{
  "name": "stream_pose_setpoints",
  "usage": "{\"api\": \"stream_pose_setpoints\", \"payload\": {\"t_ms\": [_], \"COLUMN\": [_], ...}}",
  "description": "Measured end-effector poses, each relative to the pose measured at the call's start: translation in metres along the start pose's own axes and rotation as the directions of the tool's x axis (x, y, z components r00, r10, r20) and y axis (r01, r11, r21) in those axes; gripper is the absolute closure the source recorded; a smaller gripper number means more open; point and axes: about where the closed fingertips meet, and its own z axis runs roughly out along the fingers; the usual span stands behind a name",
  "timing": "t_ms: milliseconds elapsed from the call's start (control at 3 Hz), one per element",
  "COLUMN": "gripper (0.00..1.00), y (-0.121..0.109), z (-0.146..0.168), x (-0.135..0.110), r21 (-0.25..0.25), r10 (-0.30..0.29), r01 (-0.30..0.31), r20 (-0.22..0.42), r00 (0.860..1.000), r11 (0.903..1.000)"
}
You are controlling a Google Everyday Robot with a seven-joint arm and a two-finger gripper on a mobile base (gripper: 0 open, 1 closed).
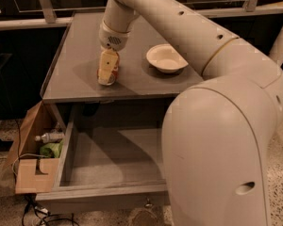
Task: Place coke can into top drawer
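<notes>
Your tool [107,75] is down on the worktop [80,46], right against the can [115,71], which lies on its side near the front edge, left of the middle. The tool covers most of the can, leaving only a red strip showing on its right side. You cannot tell from here whether the tool is clamped on the can or only set around it, so treat the grip as unproven.

The drawer [65,149] is pulled out below the worktop and looks bare inside. Its right part is hidden behind the arm's big lower body.

What could go wrong, as I judge it:
- If you lift with a shallow or off-centre hold, the can may tip or slide out onto the worktop.
- The can has to clear the front edge before it goes down. If you descend too soon, it will catch that edge and could be knocked loose.
- If you drift left on the way down, the can ends up near the cardboard box [30,173] beside the drawer instead of in it.
- If you swing right, the wrist passes near the bowl [166,58] and may shove it.
- If you let go high above the drawer floor, the can may bounce or roll.
</notes>
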Motion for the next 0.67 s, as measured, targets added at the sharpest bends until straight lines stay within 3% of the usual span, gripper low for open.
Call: {"api": "stream_pose_setpoints", "payload": {"t_ms": [667], "gripper": [0.66], "y": [0.0], "z": [0.0001], "x": [0.0], "r21": [0.0], "r10": [0.0], "r01": [0.0], "r20": [0.0], "r00": [1.0], "r11": [1.0]}}
